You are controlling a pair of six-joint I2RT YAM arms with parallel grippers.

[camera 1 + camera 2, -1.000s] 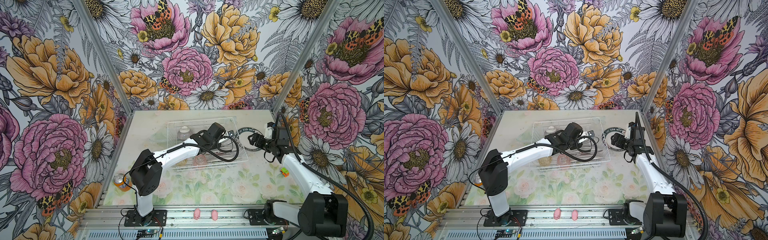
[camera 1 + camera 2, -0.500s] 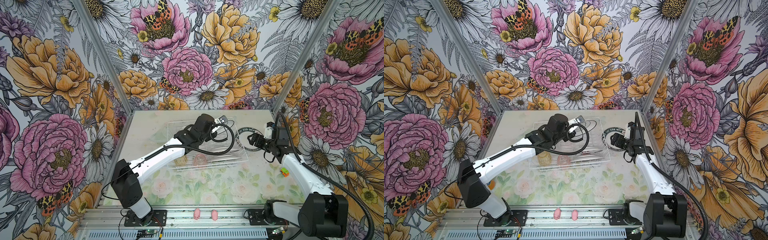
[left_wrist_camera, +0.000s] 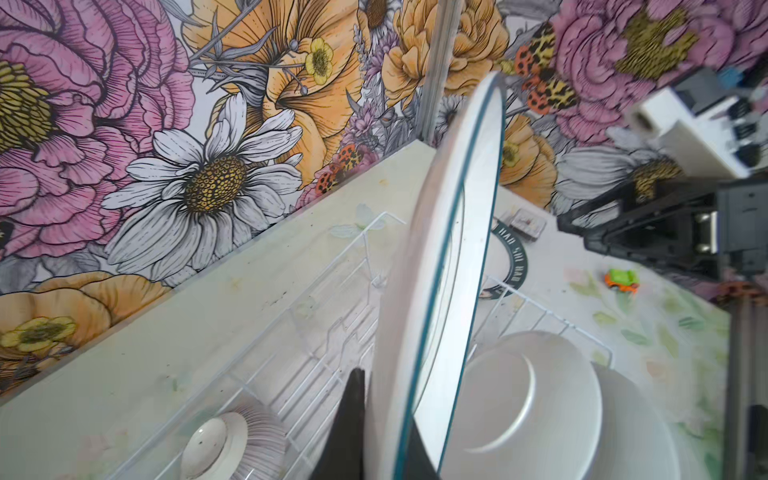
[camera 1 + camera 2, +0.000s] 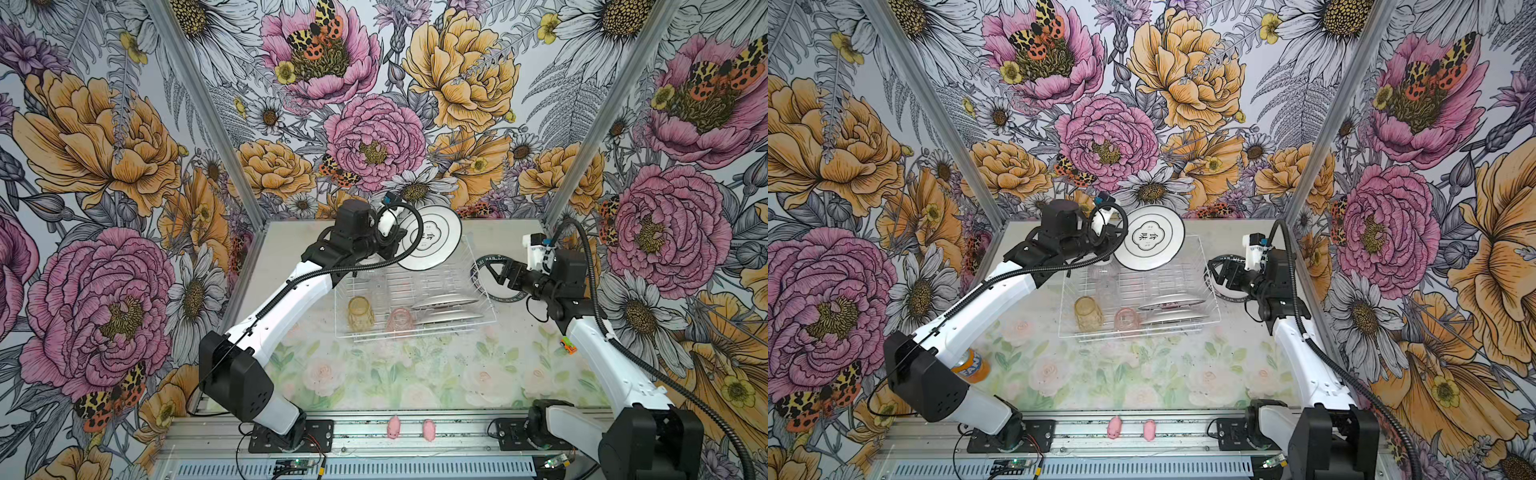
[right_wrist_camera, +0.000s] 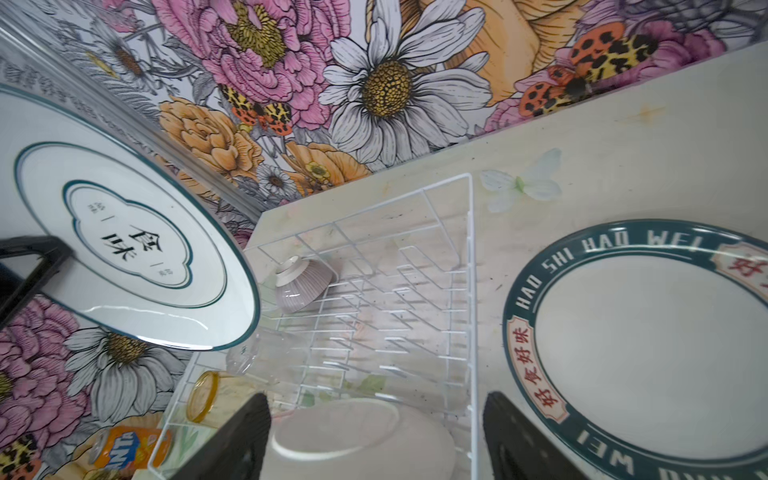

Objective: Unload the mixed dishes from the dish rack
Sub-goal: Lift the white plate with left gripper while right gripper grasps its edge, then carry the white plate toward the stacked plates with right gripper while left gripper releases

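Plate (image 4: 436,237) risen over dish rack (image 4: 415,282) far edge | right tool (image 4: 495,274) spread

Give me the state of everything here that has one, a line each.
Left gripper: shut on the lifted plate.
Lifted plate: on edge in the air, out of the dish rack.
Right gripper: open, holding nothing.
Lettered plate: flat on the table, outside the rack.
Two racked plates: on edge in slots.
Grey bowl: tipped over in the rack.
Amber tumbler, pink tumbler: in the rack.

Pink pigs (image 4: 393,427), toy car (image 4: 568,345), orange can (image 4: 970,365)
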